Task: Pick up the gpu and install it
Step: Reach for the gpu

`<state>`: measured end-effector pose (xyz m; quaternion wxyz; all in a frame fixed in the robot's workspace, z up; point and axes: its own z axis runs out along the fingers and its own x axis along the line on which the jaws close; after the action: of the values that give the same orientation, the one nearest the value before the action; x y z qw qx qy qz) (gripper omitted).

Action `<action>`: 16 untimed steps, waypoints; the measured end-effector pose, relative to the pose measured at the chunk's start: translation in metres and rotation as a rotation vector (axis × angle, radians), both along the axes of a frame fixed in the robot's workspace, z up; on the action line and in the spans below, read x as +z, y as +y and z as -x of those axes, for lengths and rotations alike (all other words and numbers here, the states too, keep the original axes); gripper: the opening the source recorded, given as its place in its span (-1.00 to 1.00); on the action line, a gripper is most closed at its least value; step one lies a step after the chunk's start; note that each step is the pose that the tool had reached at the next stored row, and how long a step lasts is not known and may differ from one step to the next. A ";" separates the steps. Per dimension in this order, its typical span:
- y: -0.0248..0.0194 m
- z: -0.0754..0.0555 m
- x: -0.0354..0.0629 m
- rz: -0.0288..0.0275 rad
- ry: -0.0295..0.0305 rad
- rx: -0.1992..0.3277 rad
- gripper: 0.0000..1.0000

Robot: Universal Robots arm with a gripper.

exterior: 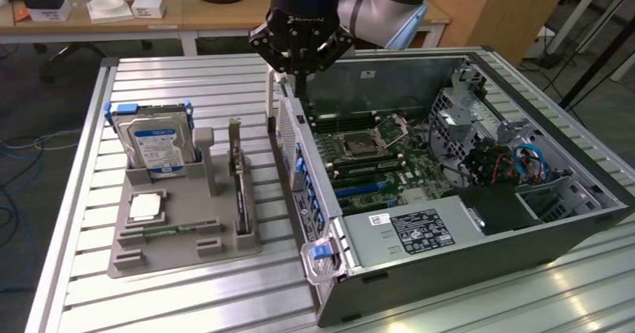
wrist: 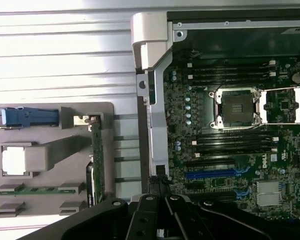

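In the gray holder (exterior: 178, 262) on the slatted table (exterior: 178, 80), one gpu (exterior: 237, 188) is seen standing on its long edge in a slot. It is a thin green card, with its silver bracket at the end beside the one blue-labelled hard drive (exterior: 151, 143). Its long axis is laid near-to-far, parallel to the side wall of the one open computer case (exterior: 476, 266). Farther back, the gripper (exterior: 297, 71) is held clenched above the case's left rim, toward its far corner, with nothing seen in it.
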<state>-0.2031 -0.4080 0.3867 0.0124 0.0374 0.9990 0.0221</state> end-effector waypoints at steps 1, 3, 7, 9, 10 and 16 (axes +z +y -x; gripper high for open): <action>-0.0002 0.002 -0.0001 0.0000 0.0000 0.000 -0.79; -0.0004 0.005 -0.0002 0.0000 0.0000 0.000 -0.79; -0.0008 0.014 -0.0006 0.0001 0.0000 0.000 -0.79; -0.0010 0.018 -0.0008 0.0000 0.0000 0.000 -0.79; -0.0011 0.020 -0.0010 0.0000 0.0000 0.000 -0.79; -0.0014 0.033 -0.0017 0.0000 0.0000 0.000 -0.79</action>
<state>-0.2358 -0.4094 0.3850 0.0125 0.0374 0.9990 0.0221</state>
